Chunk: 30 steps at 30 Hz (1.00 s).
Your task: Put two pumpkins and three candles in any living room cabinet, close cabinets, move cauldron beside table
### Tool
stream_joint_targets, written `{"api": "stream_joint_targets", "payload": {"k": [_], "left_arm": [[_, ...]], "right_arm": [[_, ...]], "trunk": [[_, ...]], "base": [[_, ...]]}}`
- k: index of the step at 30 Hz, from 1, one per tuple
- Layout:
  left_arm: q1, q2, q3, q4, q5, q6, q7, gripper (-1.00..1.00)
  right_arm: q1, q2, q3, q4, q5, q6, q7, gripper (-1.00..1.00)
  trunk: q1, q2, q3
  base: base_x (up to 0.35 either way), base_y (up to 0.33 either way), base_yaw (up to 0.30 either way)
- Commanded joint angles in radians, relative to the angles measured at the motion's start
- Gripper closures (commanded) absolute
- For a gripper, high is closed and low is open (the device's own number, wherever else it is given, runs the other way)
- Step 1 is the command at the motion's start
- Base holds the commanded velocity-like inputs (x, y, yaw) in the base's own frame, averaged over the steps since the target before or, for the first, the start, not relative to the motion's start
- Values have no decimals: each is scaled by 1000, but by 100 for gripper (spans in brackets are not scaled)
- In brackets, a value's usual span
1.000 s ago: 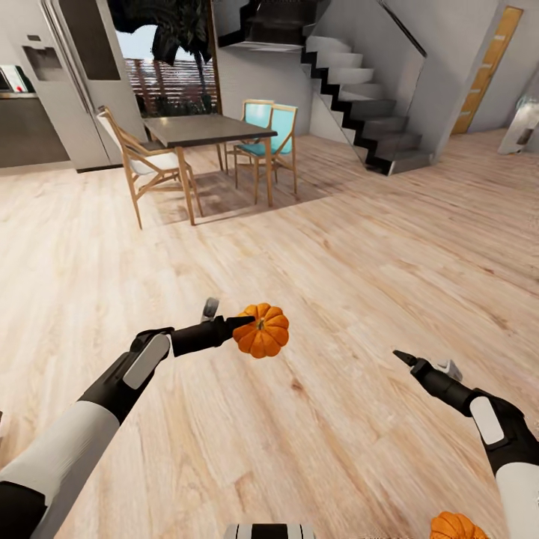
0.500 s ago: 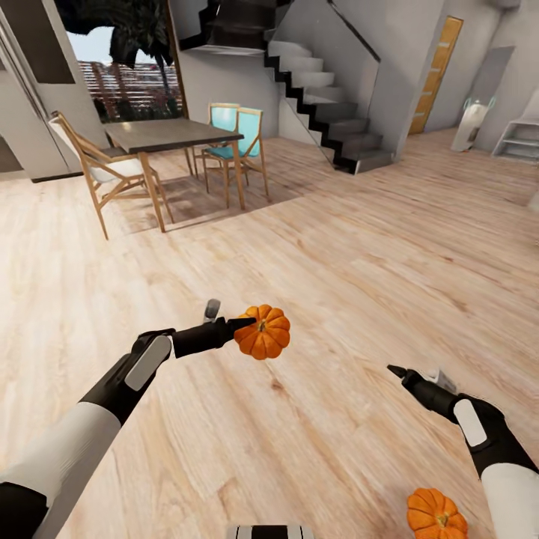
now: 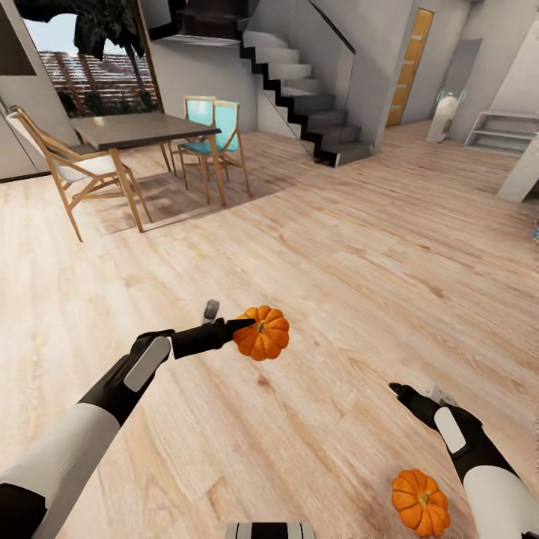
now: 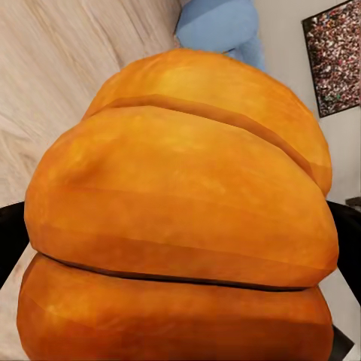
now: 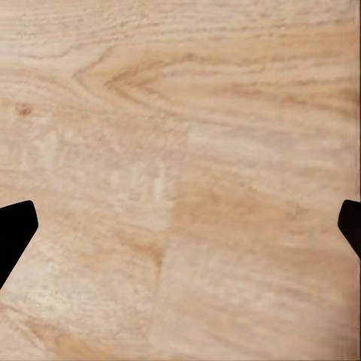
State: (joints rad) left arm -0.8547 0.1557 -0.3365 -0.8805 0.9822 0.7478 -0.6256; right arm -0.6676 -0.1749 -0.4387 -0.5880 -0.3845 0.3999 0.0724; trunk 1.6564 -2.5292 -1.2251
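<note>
My left gripper (image 3: pixel 243 326) is shut on an orange pumpkin (image 3: pixel 262 334) and holds it above the wood floor; close up in the left wrist view the pumpkin (image 4: pixel 180 210) sits between the dark fingers. A second orange pumpkin (image 3: pixel 421 501) lies on the floor near my right forearm. My right gripper (image 3: pixel 400 391) hangs open over bare floor, and its black fingertips (image 5: pixel 15 229) stand far apart at the edges of the right wrist view. The cabinet, the cauldron and the candles are out of view.
A dark dining table (image 3: pixel 142 129) with wooden chairs (image 3: pixel 64 161) and teal chairs (image 3: pixel 213 120) stands at the far left. A staircase (image 3: pixel 307 90) rises behind it. An orange door (image 3: pixel 408 67), a white vase (image 3: pixel 444 116) and a low white shelf (image 3: pixel 498 129) are at the far right.
The camera has swung right, so the table and stairs sit further left in the picture. The floor pumpkin has come fully into view. The left gripper still holds its pumpkin.
</note>
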Motion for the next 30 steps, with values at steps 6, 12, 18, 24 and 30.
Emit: {"api": "stream_joint_targets", "payload": {"k": [6,12,18,24,30], "left_arm": [[0,-1,-1,0,1,1,0,100],[0,-1,-1,0,-2,1,1,100],[0,-1,-1,0,-5,1,0,100],[0,0,-1,0,-4,1,0,100],[0,-2,-2,4,-5,1,1,100]], "right_arm": [[0,-2,-2,1,-2,-2,0,-100],[0,-5,-2,2,-6,0,10,-100],[-1,-27,-1,74,-10,12,198,-100],[0,-93,-1,219,-3,-1,389,-100],[0,-91,1,249,63,-127,402,-100]], "trunk": [[0,0,-8],[0,0,-16],[0,0,-24],[0,0,-30],[0,0,-30]], "base": [[0,0,-173],[0,0,-184],[0,0,-187],[0,0,-139],[0,0,-19]]}}
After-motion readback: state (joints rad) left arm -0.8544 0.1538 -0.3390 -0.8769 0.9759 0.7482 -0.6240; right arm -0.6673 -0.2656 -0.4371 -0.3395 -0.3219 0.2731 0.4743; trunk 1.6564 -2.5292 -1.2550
